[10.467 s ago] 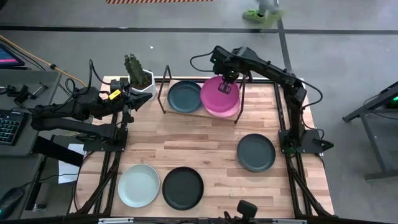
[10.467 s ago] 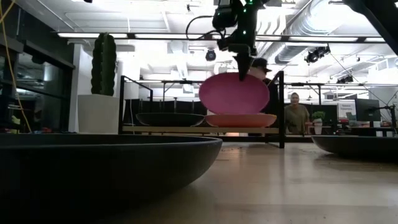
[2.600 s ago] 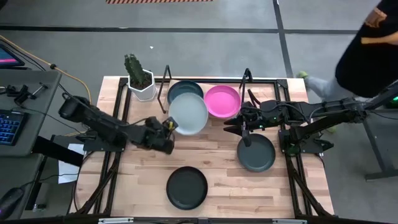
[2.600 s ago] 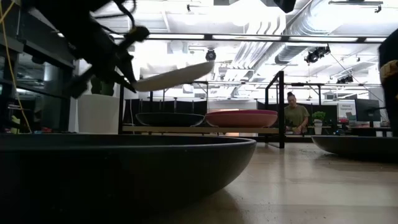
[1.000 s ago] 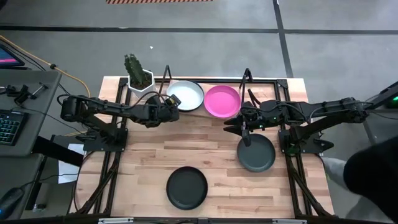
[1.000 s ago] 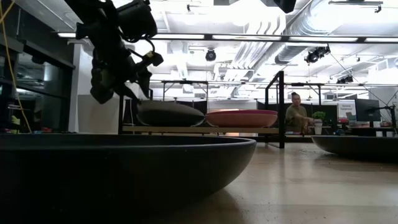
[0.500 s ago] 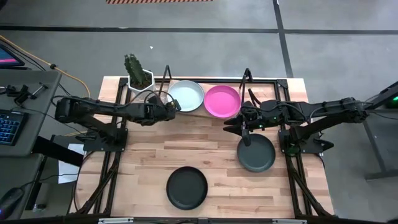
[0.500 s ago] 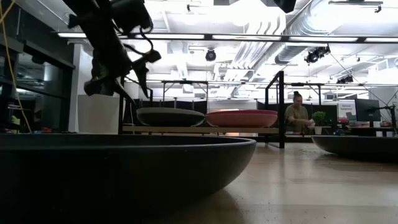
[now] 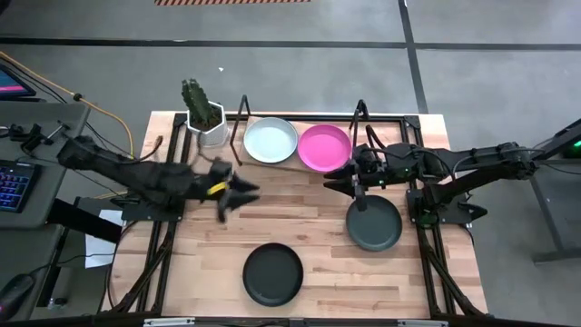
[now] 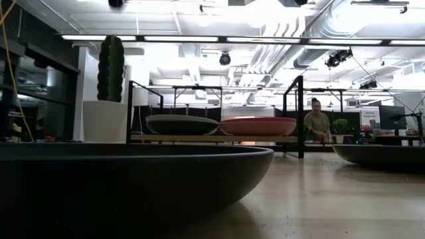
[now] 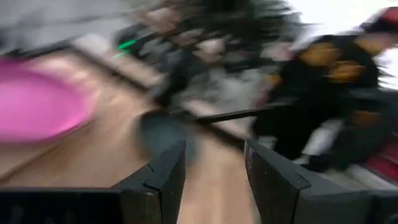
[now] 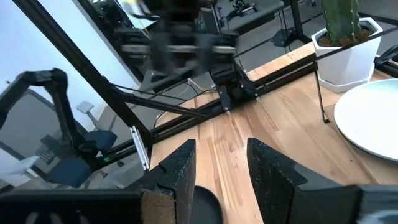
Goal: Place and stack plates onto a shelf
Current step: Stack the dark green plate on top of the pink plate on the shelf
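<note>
The shelf (image 9: 297,165) stands at the table's far edge. On its left half a pale mint-white plate (image 9: 270,141) lies on top, on its right half a magenta plate (image 9: 325,147). A dark grey plate (image 9: 373,222) rests on the table at the right, and a black plate (image 9: 272,274) near the front edge. My left gripper (image 9: 238,198) hovers open over bare wood, nearer than the shelf's left end and holding nothing. My right gripper (image 9: 338,182) hangs open between the magenta plate and the dark grey plate, also holding nothing.
A cactus in a white pot (image 9: 203,116) stands left of the shelf at the far edge. In the low view the black plate (image 10: 133,179) fills the foreground. One person shows in the room behind the table. Bare wood lies in the table's middle and near left.
My left gripper has drawn back from the pale plate on the shelf's left half toward the table's near edge, leaving the low view. The pale plate has gone from the table onto the shelf and now lies level. My right arm has drawn back from the shelf.
</note>
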{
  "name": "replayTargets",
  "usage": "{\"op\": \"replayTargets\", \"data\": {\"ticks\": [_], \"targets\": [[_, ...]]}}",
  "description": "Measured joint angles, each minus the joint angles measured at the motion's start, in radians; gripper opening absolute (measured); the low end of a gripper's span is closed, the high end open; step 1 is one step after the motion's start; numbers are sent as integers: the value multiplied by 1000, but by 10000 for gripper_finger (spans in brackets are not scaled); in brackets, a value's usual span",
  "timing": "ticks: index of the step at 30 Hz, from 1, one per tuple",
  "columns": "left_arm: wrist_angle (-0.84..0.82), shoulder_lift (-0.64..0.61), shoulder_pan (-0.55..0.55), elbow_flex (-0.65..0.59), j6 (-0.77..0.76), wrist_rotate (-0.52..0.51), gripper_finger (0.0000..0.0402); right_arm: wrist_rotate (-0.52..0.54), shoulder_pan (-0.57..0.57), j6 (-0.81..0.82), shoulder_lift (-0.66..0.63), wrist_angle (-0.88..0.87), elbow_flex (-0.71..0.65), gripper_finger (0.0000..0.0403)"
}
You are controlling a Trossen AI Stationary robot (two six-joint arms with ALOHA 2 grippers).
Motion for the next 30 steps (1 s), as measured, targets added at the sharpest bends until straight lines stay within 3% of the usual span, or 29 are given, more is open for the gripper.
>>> {"op": "replayTargets", "data": {"ticks": [5,10,13,18,24,30], "targets": [[79,-47,-151,0,179,-87,152,-1,0,12,0,25,0,126],[82,-84,-185,0,268,-184,152,-103,-6,182,0,-7,0,126],[85,-104,-180,0,306,-200,152,-206,22,301,10,-171,0,126],[80,-130,-175,0,315,-201,152,-267,190,495,96,-521,-6,126],[81,-135,-175,0,316,-225,152,-229,370,716,257,-644,-9,126],[81,-135,-175,0,316,-226,152,-150,400,811,423,-639,-9,126]]}}
